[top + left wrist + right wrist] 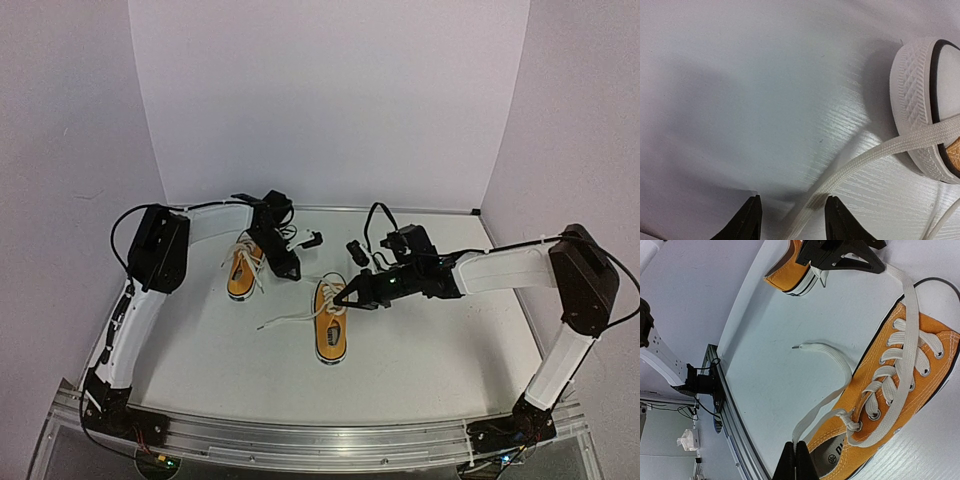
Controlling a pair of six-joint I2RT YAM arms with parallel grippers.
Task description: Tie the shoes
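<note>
Wrist views show right gripper (795,454) pinching lace (838,363), left gripper (793,201) spread astride another lace (875,152).

Soft, even light fills the overhead view, shadows faint. In the left wrist view a broad grey shadow lies over the surface (715,100), glare streaks its grain, and the lace (875,152) blurs toward the dark left fingers (747,220). Right wrist view: bright, sharp.
</note>
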